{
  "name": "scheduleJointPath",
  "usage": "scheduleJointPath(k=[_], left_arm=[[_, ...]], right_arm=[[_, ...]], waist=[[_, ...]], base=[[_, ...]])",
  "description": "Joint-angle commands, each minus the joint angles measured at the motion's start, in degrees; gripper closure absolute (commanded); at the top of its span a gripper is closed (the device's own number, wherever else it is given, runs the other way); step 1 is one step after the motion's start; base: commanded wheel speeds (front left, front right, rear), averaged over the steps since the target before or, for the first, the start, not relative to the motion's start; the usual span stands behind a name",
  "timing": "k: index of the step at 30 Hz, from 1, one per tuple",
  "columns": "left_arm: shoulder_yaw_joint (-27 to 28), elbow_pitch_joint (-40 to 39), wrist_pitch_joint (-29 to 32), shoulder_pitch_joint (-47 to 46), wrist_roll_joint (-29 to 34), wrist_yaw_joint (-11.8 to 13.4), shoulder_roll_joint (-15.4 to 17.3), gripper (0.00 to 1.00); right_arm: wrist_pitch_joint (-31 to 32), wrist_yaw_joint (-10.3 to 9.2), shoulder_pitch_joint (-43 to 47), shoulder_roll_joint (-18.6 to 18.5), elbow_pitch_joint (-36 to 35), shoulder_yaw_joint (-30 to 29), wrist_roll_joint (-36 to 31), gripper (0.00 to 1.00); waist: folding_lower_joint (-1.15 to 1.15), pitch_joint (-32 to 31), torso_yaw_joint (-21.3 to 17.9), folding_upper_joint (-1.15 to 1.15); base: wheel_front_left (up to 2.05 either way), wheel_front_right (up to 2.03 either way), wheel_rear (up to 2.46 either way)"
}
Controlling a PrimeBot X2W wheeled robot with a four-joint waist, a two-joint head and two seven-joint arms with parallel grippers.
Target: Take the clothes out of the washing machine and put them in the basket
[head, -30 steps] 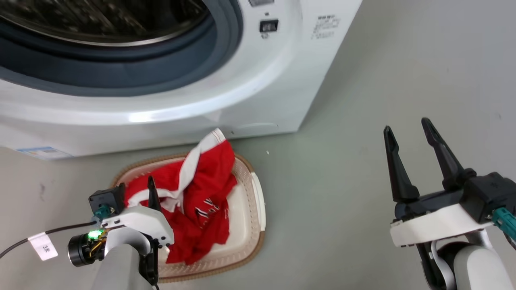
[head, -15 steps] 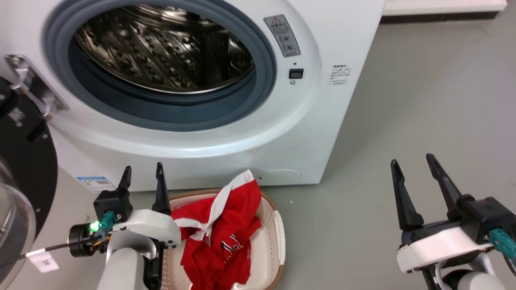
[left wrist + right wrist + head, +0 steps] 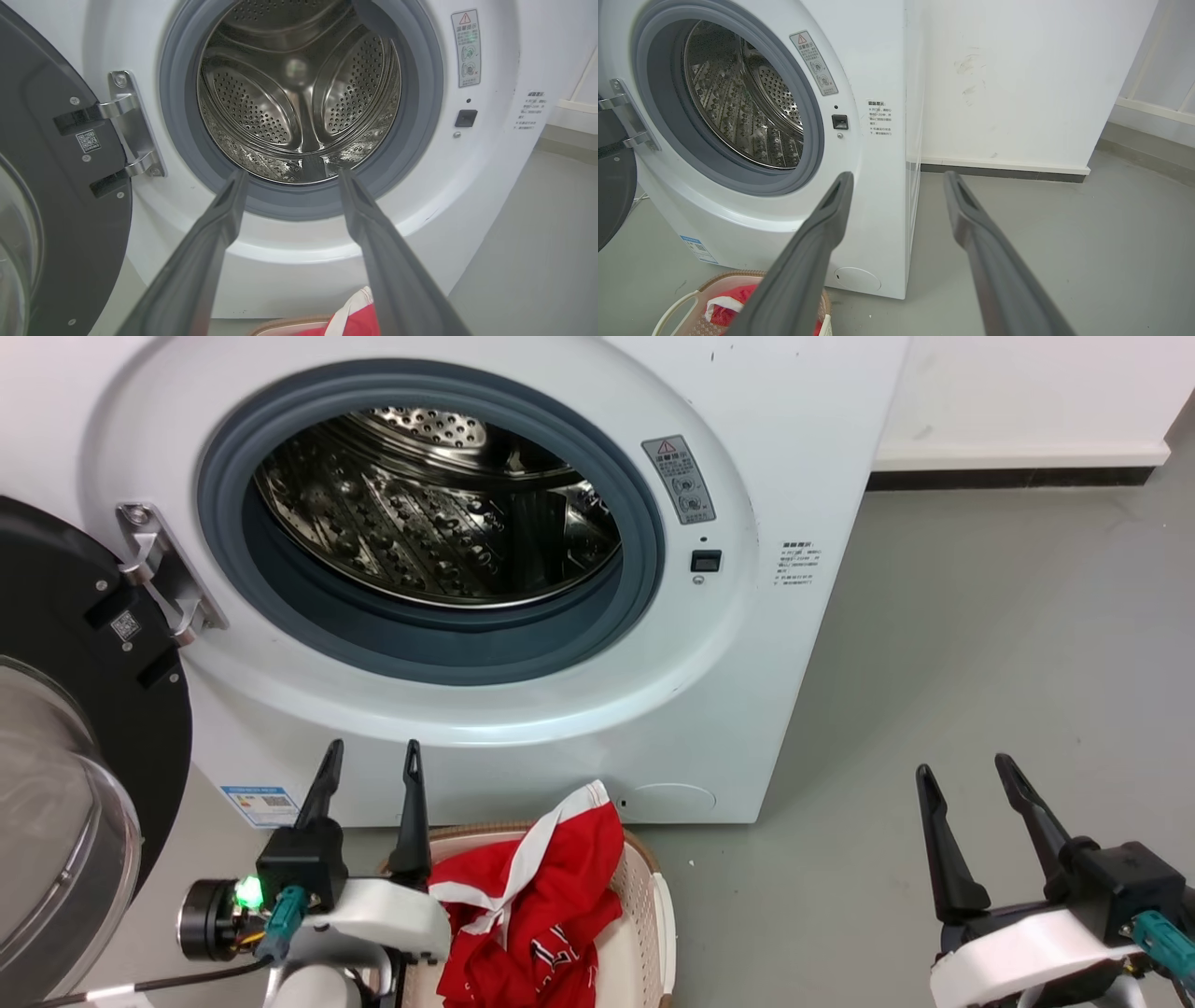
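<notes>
The white washing machine (image 3: pixel 794 448) stands in front of me with its door swung open to the left; its steel drum (image 3: pixel 439 513) looks bare inside, as does the drum (image 3: pixel 299 93) in the left wrist view. Red clothes (image 3: pixel 532 905) with white trim lie heaped in the cream basket (image 3: pixel 644 915) on the floor below the porthole; the basket (image 3: pixel 686 298) also peeks into the right wrist view. My left gripper (image 3: pixel 372 758) is open above the basket's left end, holding nothing. My right gripper (image 3: pixel 966 770) is open over the floor to the right.
The black-rimmed glass door (image 3: pixel 65 775) hangs open at the far left on a metal hinge (image 3: pixel 163 569). Grey floor (image 3: pixel 980 644) stretches to the right of the machine up to a white wall with a dark skirting (image 3: pixel 1008 478).
The head camera has tilted up, so the porthole and door now show. My left gripper has lifted up off the clothes and now points at the machine front. The clothes stay in the basket.
</notes>
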Motion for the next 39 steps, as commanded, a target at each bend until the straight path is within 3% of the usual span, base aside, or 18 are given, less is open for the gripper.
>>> scheduleJointPath(k=[1, 12, 33, 34, 39], left_arm=[[-0.19, -0.95, 0.4, 1.15, 0.32, 0.33, 0.42, 0.0], [-0.99, -7.56, 4.95, 6.06, 0.27, 0.29, 2.11, 0.0], [-1.14, -9.88, 6.77, 7.57, -0.94, 1.42, 3.21, 0.0], [-0.99, -9.66, 6.65, 7.09, -0.95, 1.19, 3.18, 1.0], [-0.16, -7.54, 7.51, 6.77, -3.65, 0.81, 2.94, 1.0]], right_arm=[[0.06, -0.04, 1.14, 0.08, 0.06, -0.18, -0.33, 0.0], [0.01, -0.04, 3.19, 0.09, 0.44, -0.46, 0.67, 0.0], [-0.94, -0.04, 3.47, 0.08, 1.26, 0.43, 1.8, 0.0], [-0.63, 0.0, 3.01, 0.0, 1.07, 0.4, 1.47, 1.0], [-0.65, 0.0, 3.27, -0.03, 2.32, 0.65, 4.37, 1.0]], waist=[[0.01, -0.8, 0.11, 0.0], [0.01, -3.21, 0.23, 0.0], [0.01, -3.9, -0.53, 0.0], [0.01, -3.9, -0.54, 0.0], [0.01, -3.88, -0.54, 0.0]], base=[[0.0, 0.0, 0.0], [0.0, 0.0, 0.0], [0.0, 0.0, 0.0], [0.0, 0.0, 0.0], [0.0, 0.0, 0.0]])
